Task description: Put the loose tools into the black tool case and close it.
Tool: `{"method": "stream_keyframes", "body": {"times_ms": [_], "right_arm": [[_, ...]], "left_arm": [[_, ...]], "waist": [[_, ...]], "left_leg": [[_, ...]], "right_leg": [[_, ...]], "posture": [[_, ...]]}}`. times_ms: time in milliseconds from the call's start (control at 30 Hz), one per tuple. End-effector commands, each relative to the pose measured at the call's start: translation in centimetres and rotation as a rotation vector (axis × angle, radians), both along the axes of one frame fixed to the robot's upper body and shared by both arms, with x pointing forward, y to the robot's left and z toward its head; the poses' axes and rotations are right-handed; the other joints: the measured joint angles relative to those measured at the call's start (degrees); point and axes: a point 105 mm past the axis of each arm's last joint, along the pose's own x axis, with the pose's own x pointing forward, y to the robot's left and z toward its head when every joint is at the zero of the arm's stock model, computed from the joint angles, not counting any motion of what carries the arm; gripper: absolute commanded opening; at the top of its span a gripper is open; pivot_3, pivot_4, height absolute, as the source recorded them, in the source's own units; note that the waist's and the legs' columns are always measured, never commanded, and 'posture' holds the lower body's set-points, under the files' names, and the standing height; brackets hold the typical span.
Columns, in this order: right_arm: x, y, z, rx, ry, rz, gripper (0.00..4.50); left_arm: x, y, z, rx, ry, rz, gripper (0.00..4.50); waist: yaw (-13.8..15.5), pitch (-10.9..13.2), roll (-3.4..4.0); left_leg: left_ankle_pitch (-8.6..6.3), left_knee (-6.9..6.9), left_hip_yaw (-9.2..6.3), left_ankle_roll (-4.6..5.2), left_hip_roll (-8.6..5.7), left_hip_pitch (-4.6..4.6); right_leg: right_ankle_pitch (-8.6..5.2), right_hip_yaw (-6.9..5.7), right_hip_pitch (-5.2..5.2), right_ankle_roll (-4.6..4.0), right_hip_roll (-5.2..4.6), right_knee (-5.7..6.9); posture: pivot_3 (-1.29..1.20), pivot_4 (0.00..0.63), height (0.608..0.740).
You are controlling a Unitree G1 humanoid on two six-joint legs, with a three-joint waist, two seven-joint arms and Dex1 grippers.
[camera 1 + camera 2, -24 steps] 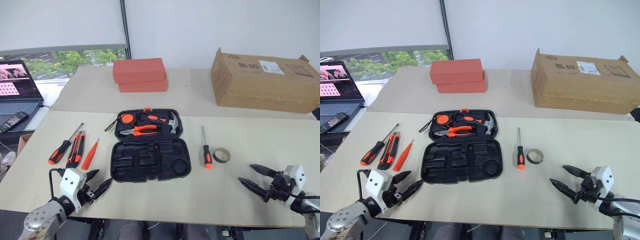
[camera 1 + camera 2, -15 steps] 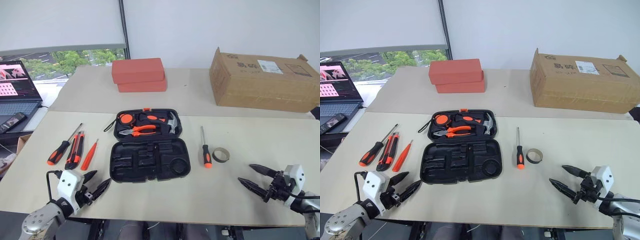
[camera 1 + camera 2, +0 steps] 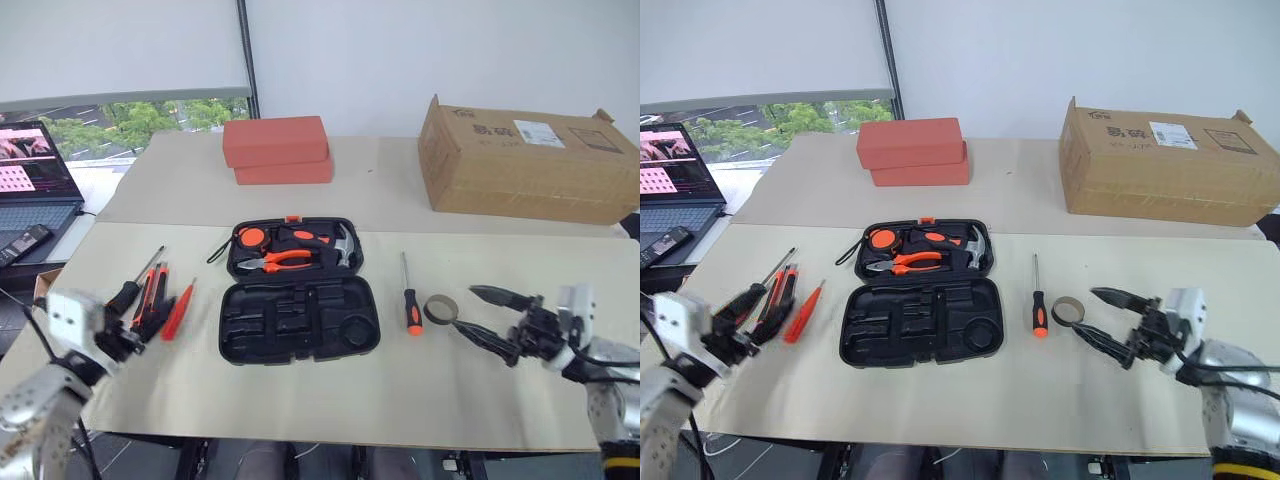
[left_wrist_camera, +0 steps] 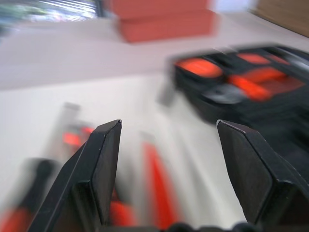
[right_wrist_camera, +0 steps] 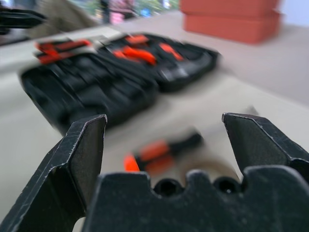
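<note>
- A screwdriver and other orange-and-black tools lie in a cluster at the left of the near beige table (image 3: 300, 390), handles toward the robot, the screwdriver's thin shaft pointing away and slightly right; the all-orange pointed tool (image 3: 178, 310) lies just beside them on the case side, parallel.
- Left gripper (image 3: 735, 328) hangs at the handle ends of that cluster, fingers spread fairly wide and holding nothing; 0.8 s ago it sat nearer the table's front edge, closer to the case.
- Right gripper (image 3: 482, 316) points left toward the tape ring, fingers at full spread and empty; it has come in from the right edge of the table to just beside the ring.
- Single screwdriver (image 3: 411, 303) lies right of the case, handle near, shaft pointing straight away; the grey-brown tape ring (image 3: 441, 309) rests just beside its handle. Neither has shifted.
- Black tool case (image 3: 298, 300) lies open at the table's middle, long axis left to right; the near half is empty moulded recesses, the far half holds pliers, hammer and tape measure.
- Second beige table (image 3: 380, 185) butts against the far edge, carrying two stacked red-orange blocks (image 3: 279, 149) and a cardboard box (image 3: 525, 160).
- Open laptop (image 3: 35, 175) sits far left; a white wall and a window close the room.
</note>
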Motion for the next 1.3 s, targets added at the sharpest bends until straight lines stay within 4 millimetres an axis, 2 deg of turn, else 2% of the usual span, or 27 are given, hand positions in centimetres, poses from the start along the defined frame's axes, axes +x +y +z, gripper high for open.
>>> {"method": "stream_keyframes", "body": {"times_ms": [33,133,300,500,700,800,900,933,967,1033,1167,1233,1300], "right_arm": [[-0.1,2.9,2.7,0.005,-0.037,0.126,4.42],[-0.2,4.8,3.7,0.013,-0.050,0.193,4.42],[-0.6,6.9,4.9,0.023,-0.066,0.251,4.42],[-0.8,7.6,5.3,0.017,-0.062,0.280,4.42],[-1.1,8.0,5.7,0.011,-0.044,0.330,4.42],[-1.0,8.3,5.8,-0.003,-0.035,0.335,4.50],[-0.9,8.4,5.9,-0.005,-0.029,0.338,4.50],[-0.9,8.5,6.0,-0.002,-0.033,0.341,4.50],[-0.9,8.5,6.0,0.000,-0.036,0.343,4.50],[-0.9,8.5,6.0,-0.002,-0.039,0.341,4.50],[-0.7,8.1,5.9,-0.007,-0.037,0.323,4.50],[-0.6,7.7,6.0,-0.004,-0.039,0.308,4.50],[-0.5,7.3,5.9,-0.004,-0.040,0.296,4.50]], "left_arm": [[0.9,3.7,0.2,0.052,0.060,0.149,3.37],[1.1,5.5,-0.4,0.079,0.125,0.189,3.37],[1.0,7.1,-2.1,0.097,0.225,0.200,3.37],[1.2,7.3,-4.5,0.113,0.321,0.144,3.37],[1.6,7.5,-5.0,0.088,0.352,0.101,3.37],[1.6,7.9,-5.0,0.084,0.345,0.101,2.62],[1.5,8.2,-4.9,0.084,0.340,0.106,1.54],[1.5,8.3,-4.6,0.079,0.325,0.106,1.09],[1.4,8.3,-4.4,0.075,0.314,0.105,0.95],[1.6,8.3,-3.3,0.055,0.255,0.103,0.96],[2.1,7.9,0.4,0.050,0.103,0.072,0.96],[2.3,7.1,2.4,0.061,0.032,0.015,0.96],[2.7,5.5,4.0,0.092,-0.022,-0.090,0.96]], "waist": [[0.02,0.01,-0.02],[0.01,0.02,-0.04],[0.03,0.03,-0.07],[0.14,0.03,-0.09],[-0.01,0.03,-0.10],[-0.04,0.03,-0.10],[-0.03,0.03,-0.10],[-0.03,0.03,-0.10],[-0.05,0.03,-0.10],[-0.07,0.03,-0.11],[-0.06,0.06,-0.24],[-0.02,0.06,-0.25],[0.13,0.06,-0.26]], "left_leg": [[0.00,0.00,0.00,0.01,-0.01,-0.02],[-0.04,0.00,0.00,0.05,-0.02,-0.06],[0.04,-0.03,0.02,-0.25,-0.01,-0.18],[-0.08,-0.02,-0.03,-0.13,-0.01,-0.10],[-0.04,-0.02,-0.02,-0.11,-0.01,-0.09],[-0.04,-0.02,0.00,-0.11,-0.01,-0.09],[-0.05,-0.02,0.00,-0.11,-0.01,-0.10],[-0.04,-0.02,0.01,-0.11,-0.01,-0.09],[-0.04,-0.02,0.01,-0.11,-0.01,-0.10],[-0.04,-0.02,0.01,-0.11,-0.01,-0.10],[-0.04,-0.02,0.00,-0.11,0.00,-0.11],[-0.03,-0.02,0.00,-0.13,-0.01,-0.10],[-0.02,-0.02,-0.01,-0.15,-0.01,-0.12]], "right_leg": [[0.03,-0.01,-0.01,-0.04,0.03,-0.01],[0.10,-0.03,-0.02,-0.17,0.25,-0.05],[0.07,-0.06,-0.12,-0.13,0.27,-0.11],[0.08,-0.13,-0.09,-0.14,-0.04,-0.04],[0.09,-0.12,-0.10,-0.16,-0.04,0.01],[0.09,-0.12,-0.11,-0.16,-0.03,0.01],[0.09,-0.12,-0.11,-0.16,-0.07,0.00],[0.09,-0.12,-0.11,-0.16,-0.07,0.00],[0.09,-0.13,-0.11,-0.16,-0.07,0.00],[0.09,-0.12,-0.11,-0.16,-0.07,0.00],[0.09,-0.14,-0.12,-0.16,-0.07,-0.01],[0.09,-0.14,-0.10,-0.16,-0.11,-0.01],[0.09,-0.19,-0.09,-0.16,-0.13,-0.01]], "posture": [[0.00,0.150,0.711],[0.00,0.150,0.711],[0.00,0.150,0.711],[0.00,0.150,0.711],[0.00,0.150,0.711],[0.00,0.150,0.711],[0.00,0.150,0.711],[0.00,0.150,0.711],[0.00,0.150,0.711],[0.00,0.150,0.711],[0.00,0.150,0.711],[0.00,0.150,0.711],[0.00,0.150,0.711]]}}
